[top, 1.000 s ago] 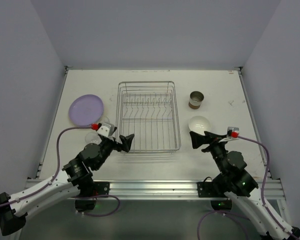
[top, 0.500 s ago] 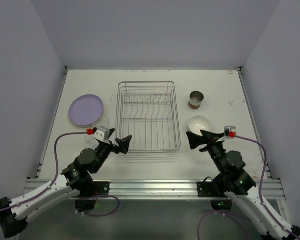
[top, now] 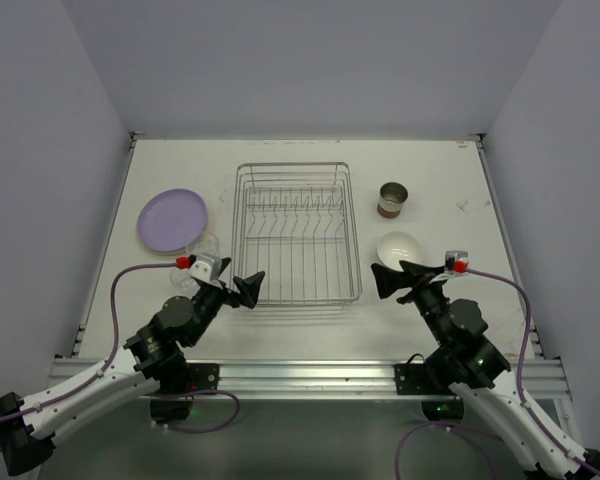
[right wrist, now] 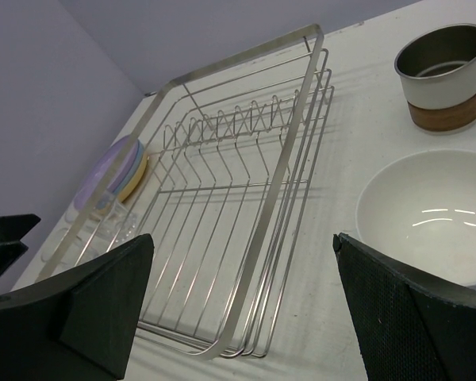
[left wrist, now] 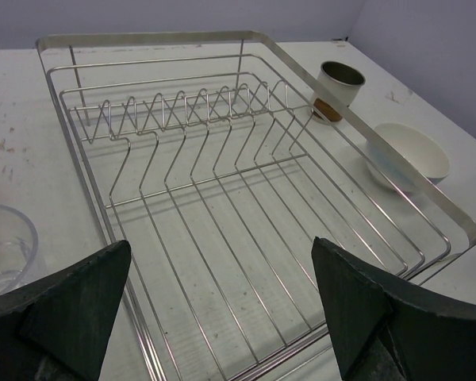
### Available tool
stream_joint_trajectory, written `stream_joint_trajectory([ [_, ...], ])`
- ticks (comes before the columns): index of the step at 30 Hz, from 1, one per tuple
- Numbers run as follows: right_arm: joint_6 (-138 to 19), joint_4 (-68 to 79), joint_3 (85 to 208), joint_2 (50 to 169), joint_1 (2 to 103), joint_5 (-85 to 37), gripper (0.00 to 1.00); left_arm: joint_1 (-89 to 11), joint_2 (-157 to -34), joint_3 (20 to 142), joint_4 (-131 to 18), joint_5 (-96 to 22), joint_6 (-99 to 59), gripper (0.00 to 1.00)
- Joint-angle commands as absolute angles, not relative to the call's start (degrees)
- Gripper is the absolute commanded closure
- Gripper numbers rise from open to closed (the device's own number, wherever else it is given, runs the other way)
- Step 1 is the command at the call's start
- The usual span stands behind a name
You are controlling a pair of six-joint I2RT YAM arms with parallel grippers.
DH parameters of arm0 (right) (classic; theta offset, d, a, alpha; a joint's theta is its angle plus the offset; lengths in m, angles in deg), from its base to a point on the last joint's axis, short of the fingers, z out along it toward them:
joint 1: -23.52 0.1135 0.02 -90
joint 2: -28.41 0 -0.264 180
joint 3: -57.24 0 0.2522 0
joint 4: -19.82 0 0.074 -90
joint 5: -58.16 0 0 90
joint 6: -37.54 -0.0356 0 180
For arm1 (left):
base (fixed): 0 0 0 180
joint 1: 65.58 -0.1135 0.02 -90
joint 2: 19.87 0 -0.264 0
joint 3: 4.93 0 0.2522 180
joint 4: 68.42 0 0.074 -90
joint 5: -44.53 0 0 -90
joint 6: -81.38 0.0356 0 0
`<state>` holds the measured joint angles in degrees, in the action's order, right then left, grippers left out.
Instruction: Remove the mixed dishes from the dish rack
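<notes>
Overhead camera looks down from behind the near edge over the whole table (top: 450, 180). Wrist cameras, low and close, face opposite far corners, sharing the dish rack (left wrist: 222, 190), white bowl (left wrist: 404, 155) and cup (left wrist: 339, 89).

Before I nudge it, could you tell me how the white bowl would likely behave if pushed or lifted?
The bowl sits upright and wide, so a push would probably slide it rather than tip it. Its glossy highlights suggest a hard, slick, possibly breakable wall; a rim pinch might slip.
</notes>
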<state>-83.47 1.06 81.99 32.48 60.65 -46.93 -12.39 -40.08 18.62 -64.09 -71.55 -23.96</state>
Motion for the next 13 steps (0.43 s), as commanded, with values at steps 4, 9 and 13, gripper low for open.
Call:
stream_joint_trajectory([
  [4,-83.0,3.6,82.3,33.3,60.7,-47.9,0.01,-12.6,-40.7,19.1,-67.0,-72.7,-23.4,0.00],
  [9,-83.1,3.5,82.3,33.4,60.6,-47.9,0.01,-12.6,-41.3,19.5,-67.0,-72.5,-23.4,0.00],
  [13,-82.9,3.7,82.1,33.0,60.7,-47.0,0.01,-12.6,-41.4,19.5,-67.0,-72.7,-23.5,0.00],
])
